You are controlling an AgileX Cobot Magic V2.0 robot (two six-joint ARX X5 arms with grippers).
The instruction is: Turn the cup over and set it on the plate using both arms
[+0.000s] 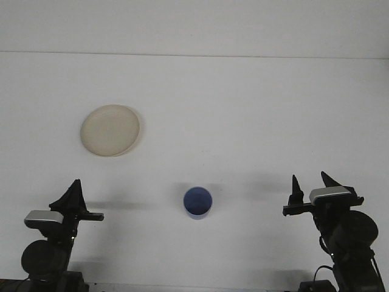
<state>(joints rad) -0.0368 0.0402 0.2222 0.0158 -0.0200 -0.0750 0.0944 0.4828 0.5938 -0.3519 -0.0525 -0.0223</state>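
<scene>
Front view. The blue cup (198,202) stands on the white table (243,109), roughly midway between the two grippers and level with them, touching neither. Whether its flat blue top is a base or an open mouth cannot be told.

The right gripper (309,190) has its jaws spread, two dark tips clearly apart, with nothing between them; the cup lies well off to its inner side.

The left gripper (74,198) shows as one dark wedge; its jaws are pressed together.

The beige plate (110,130) lies ahead of the left gripper, farther out on the table, well apart from the cup.

Judgement: no grasp has begun. The layout probably suits a handover, one arm lifting and turning the cup, the arm nearer the plate setting it down.
</scene>
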